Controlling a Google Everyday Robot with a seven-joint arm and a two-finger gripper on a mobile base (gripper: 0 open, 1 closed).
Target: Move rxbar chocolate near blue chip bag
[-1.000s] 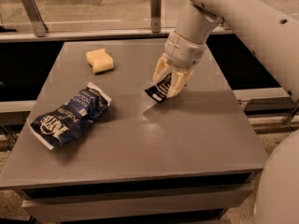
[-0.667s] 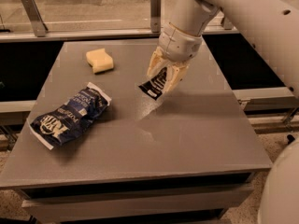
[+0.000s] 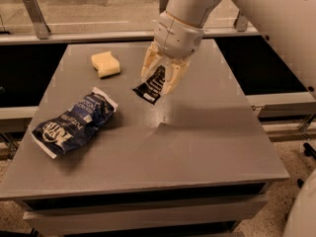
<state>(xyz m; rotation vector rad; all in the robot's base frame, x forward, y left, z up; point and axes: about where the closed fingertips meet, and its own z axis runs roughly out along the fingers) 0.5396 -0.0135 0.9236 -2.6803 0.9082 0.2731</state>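
Note:
My gripper hangs over the middle of the grey table, shut on the rxbar chocolate, a small black wrapper with white text held tilted above the surface. The blue chip bag, dark blue, wrinkled, with white lettering, lies flat on the table's left side, to the lower left of the gripper and apart from the bar.
A pale yellow sponge sits at the table's back left. A metal rail runs behind the table. The white arm reaches in from the upper right.
The gripper has carried the rxbar chocolate to the left, toward the blue chip bag, still lifted off the table. The bag and the sponge have not moved.

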